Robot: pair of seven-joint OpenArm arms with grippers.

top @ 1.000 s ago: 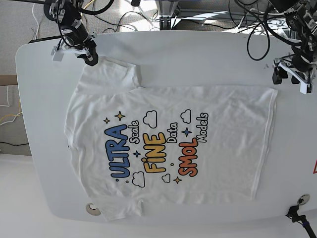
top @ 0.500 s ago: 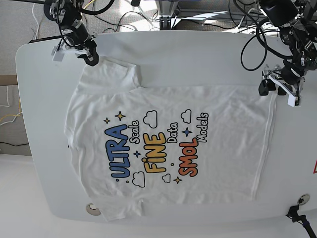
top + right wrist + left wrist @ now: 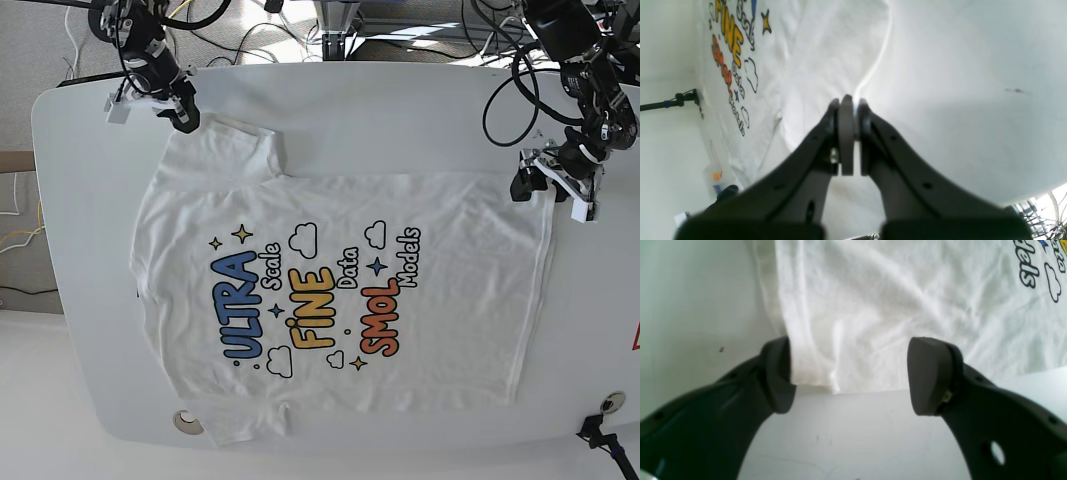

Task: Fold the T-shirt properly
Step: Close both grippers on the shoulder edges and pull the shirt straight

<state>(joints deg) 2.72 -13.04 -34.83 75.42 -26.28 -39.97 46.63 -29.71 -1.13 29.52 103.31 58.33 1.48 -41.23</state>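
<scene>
T-shirt (image 3: 340, 290) flat, print up, on white table (image 3: 400, 110)
Left gripper (image 3: 548, 192) fingers apart, straddling hem corner; right gripper (image 3: 180, 112) fingers together at sleeve

A big white table (image 3: 380, 120) with round corners fills most of the base view. A white T-shirt (image 3: 340, 290) lies flat on it, spread out in the middle, with colorful words facing up. Near the lower left edge of the table sits a small round metal thing (image 3: 186, 422).
</scene>
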